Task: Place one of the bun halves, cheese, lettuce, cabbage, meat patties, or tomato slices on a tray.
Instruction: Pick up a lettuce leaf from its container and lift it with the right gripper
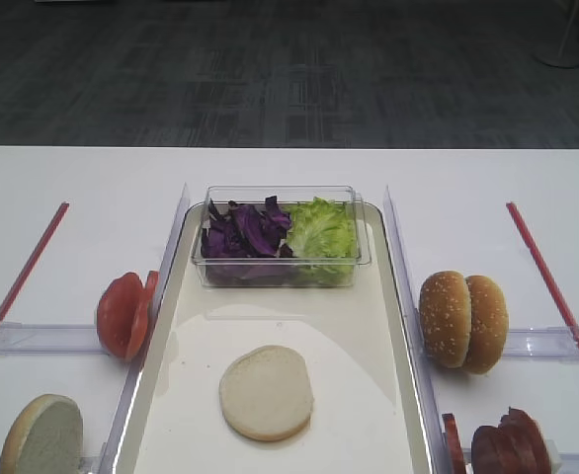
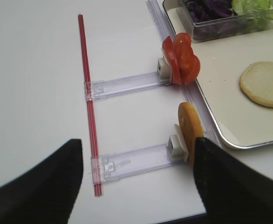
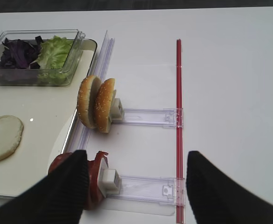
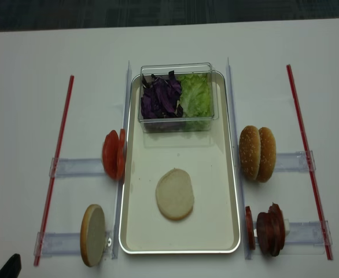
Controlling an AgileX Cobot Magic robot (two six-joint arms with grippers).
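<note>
Bun half (image 1: 267,392), pale cut face up, on tray (image 1: 369,326)

The tray (image 4: 227,174) lies in the middle of the table (image 4: 30,58). At its far end stands a tub (image 4: 175,119) with cabbage (image 4: 161,98) on the left and lettuce (image 4: 195,95) on the right. 1 bun half (image 4: 174,194) lies flat on the tray nearer the front. Left of the tray stand tomato slices (image 4: 113,154) and, in front of them, another bun half (image 4: 92,235). Right of it stand 2 sesame buns (image 4: 257,153), with meat patties (image 4: 269,229) in front.
</note>
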